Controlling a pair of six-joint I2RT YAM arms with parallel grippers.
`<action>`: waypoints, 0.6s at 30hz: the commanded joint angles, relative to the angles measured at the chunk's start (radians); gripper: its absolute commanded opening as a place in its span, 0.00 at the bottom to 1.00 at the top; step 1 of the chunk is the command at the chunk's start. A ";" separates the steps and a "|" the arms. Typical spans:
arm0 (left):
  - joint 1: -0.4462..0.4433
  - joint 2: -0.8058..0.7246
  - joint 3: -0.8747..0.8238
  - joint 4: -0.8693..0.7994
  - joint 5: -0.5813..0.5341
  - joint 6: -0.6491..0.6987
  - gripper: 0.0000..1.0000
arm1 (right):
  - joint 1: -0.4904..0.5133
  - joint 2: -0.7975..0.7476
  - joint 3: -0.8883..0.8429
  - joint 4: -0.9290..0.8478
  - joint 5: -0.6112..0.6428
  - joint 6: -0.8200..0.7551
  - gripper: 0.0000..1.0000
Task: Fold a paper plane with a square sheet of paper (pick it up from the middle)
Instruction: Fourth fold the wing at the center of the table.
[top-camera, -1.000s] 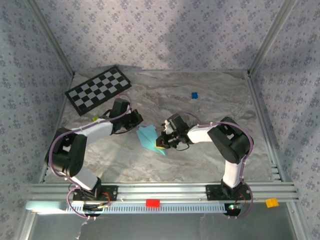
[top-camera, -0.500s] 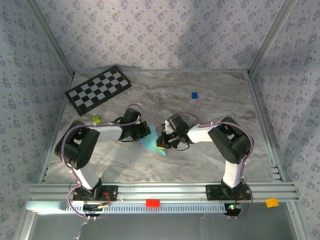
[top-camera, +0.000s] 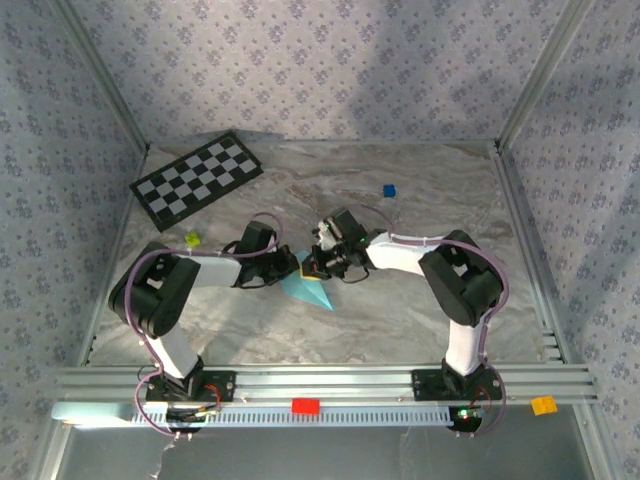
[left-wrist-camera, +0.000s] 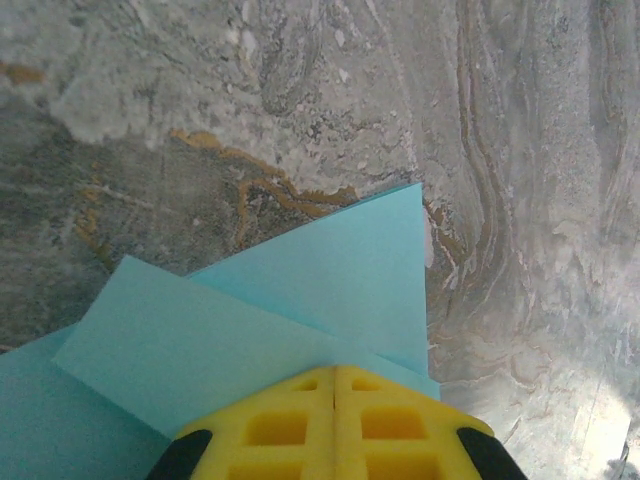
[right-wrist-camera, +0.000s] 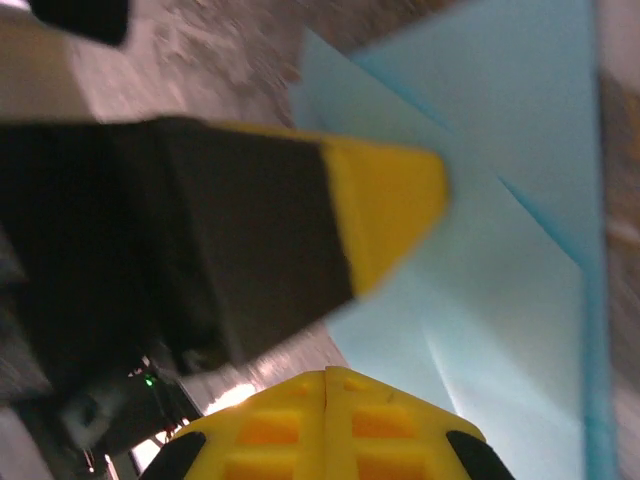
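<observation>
Right hand (top-camera: 314, 264) now nearer left hand (top-camera: 289, 266)

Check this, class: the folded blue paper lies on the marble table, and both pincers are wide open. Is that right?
No. The folded blue paper lies on the marble table, but the left pincer and right pincer are shut; each wrist view shows it closed.
</observation>
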 joint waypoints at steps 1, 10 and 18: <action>0.012 0.010 -0.029 -0.074 -0.042 0.002 0.00 | 0.008 0.078 0.027 -0.071 -0.001 -0.017 0.01; 0.014 0.022 -0.026 -0.070 -0.043 0.003 0.00 | 0.002 0.099 -0.112 0.003 0.012 0.006 0.01; 0.017 0.011 -0.038 -0.072 -0.050 0.003 0.00 | 0.002 -0.037 -0.130 -0.030 -0.008 -0.036 0.04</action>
